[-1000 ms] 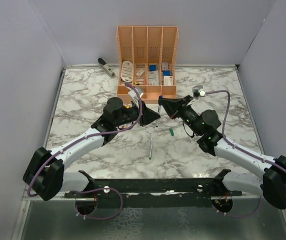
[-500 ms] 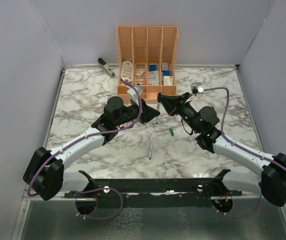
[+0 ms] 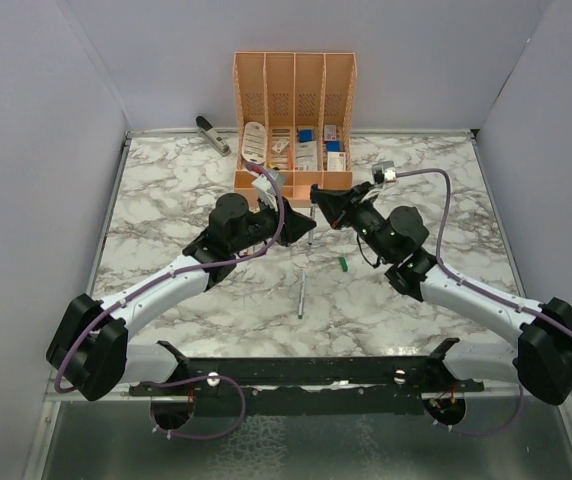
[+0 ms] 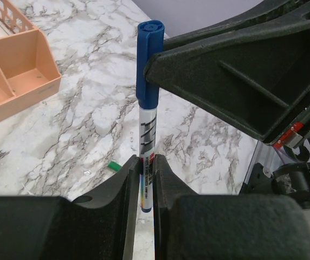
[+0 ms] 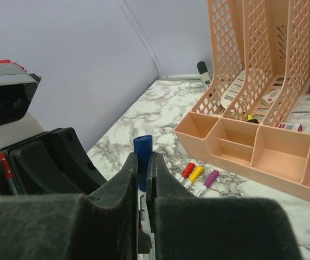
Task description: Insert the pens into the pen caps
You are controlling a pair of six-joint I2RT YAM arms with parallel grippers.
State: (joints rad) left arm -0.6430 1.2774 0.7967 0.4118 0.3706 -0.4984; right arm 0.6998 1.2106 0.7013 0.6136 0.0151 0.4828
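Note:
My left gripper (image 3: pixel 302 228) is shut on the barrel of a white pen (image 4: pixel 147 146), which stands upright between its fingers (image 4: pixel 128 179). A blue cap (image 4: pixel 148 70) sits on the pen's top end. My right gripper (image 3: pixel 320 208) is shut on that blue cap (image 5: pixel 142 154), and its black finger (image 4: pixel 236 81) presses against the cap. The two grippers meet tip to tip in front of the organizer. Another white pen (image 3: pixel 301 295) lies loose on the marble. A green cap (image 3: pixel 344 264) lies to its right and also shows in the left wrist view (image 4: pixel 114 166).
A peach desk organizer (image 3: pixel 294 120) stands at the back, close behind both grippers. Three capped pens, red (image 5: pixel 187 170), yellow (image 5: pixel 195 174) and magenta (image 5: pixel 209 179), lie in front of its trays (image 5: pixel 252 146). A grey stapler (image 3: pixel 212 134) lies at the back left.
My right gripper has moved left and farther back, closing in on the left gripper. The left gripper has shifted slightly the same way with the pen.

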